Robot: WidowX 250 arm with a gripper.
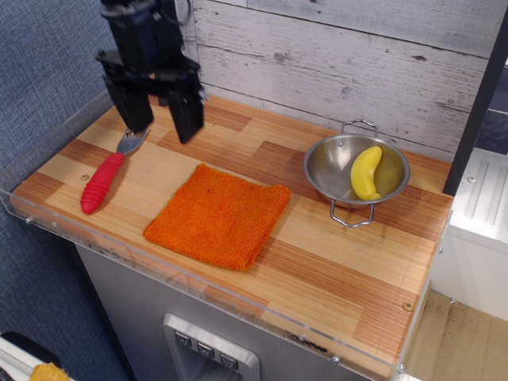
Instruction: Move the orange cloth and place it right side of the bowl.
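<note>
The orange cloth (218, 216) lies folded flat on the wooden counter, left of centre near the front. The steel bowl (356, 172) with two wire handles stands to its right near the back, with a yellow banana (366, 172) inside. My black gripper (163, 121) hangs open and empty above the counter's back left, up and left of the cloth, its two fingers spread apart and not touching anything.
A fork with a red handle (108, 175) lies at the left, just below my gripper. A clear acrylic rim (198, 282) runs along the counter's front edge. A plank wall stands behind. Bare counter shows right of the bowl (425, 206).
</note>
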